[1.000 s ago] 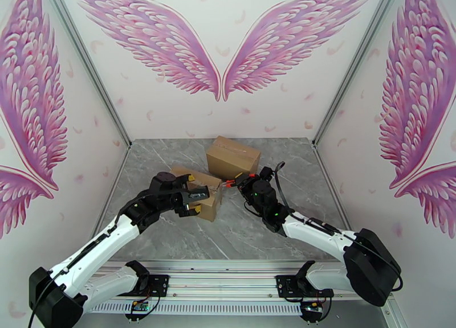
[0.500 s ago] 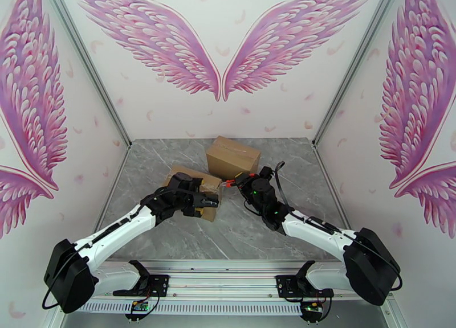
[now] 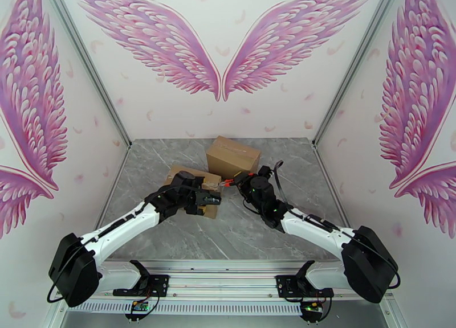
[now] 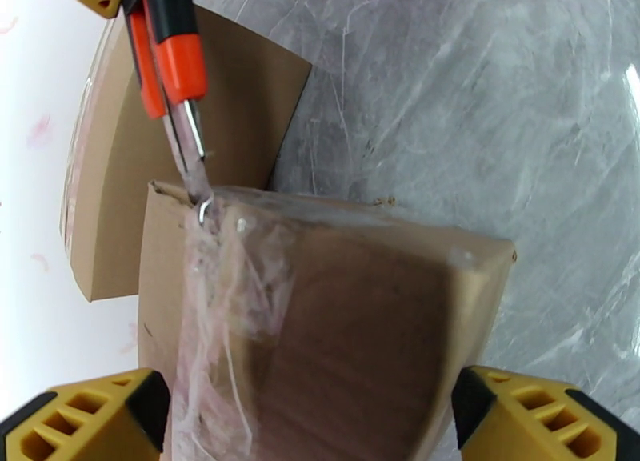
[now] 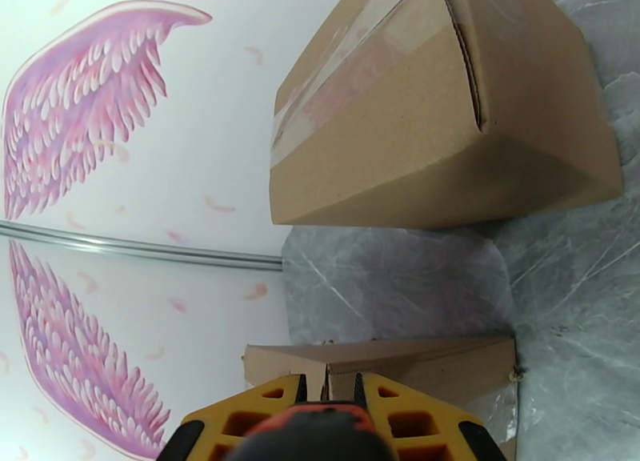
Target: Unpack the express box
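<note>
Left pincer (image 3: 206,203): spread wide, flanking box (image 4: 344,326).
Right pincer (image 3: 235,181): pinching cutter (image 4: 180,62); I see blade (image 4: 192,154) tip on the box's taped top edge.
Box: mid-worktop (image 3: 256,232), slightly toward left edge.
Second box (image 3: 231,155): by far edge.

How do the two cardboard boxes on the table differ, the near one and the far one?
The near box is lower and flatter; the far box stands taller. The near box's tape is wrinkled; the far box's lies smooth. The near box sits between the open left gripper's fingers with the cutter blade at its edge; nothing touches the far box. Both are brown taped cardboard.
</note>
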{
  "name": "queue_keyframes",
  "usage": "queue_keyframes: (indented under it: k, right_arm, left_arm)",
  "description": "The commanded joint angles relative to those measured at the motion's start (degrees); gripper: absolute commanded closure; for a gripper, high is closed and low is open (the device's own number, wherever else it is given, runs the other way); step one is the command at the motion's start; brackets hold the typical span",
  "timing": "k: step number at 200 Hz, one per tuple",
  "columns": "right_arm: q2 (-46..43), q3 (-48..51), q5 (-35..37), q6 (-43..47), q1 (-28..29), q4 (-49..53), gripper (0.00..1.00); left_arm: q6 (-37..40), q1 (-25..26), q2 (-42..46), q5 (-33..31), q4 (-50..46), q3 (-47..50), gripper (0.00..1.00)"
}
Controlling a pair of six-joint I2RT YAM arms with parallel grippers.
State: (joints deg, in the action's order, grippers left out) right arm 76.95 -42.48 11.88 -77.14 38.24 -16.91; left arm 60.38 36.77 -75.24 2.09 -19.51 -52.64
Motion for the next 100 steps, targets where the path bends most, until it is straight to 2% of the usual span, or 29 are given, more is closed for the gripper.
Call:
queue_keyframes:
  k: [1,100]
  right_arm:
    - [0.1,-1.6,-8.3,-0.4,1.5,4.1,1.0]
    - [-1.7,-1.8,-10.9,-0.1,1.8,8.4,1.0]
  left_arm:
    - [-3.4,-0.3,-0.9,-0.6,7.5,-3.4,0.01]
    - [-12.4,-2.9,-1.5,1.1,9.9,-3.9,0.01]
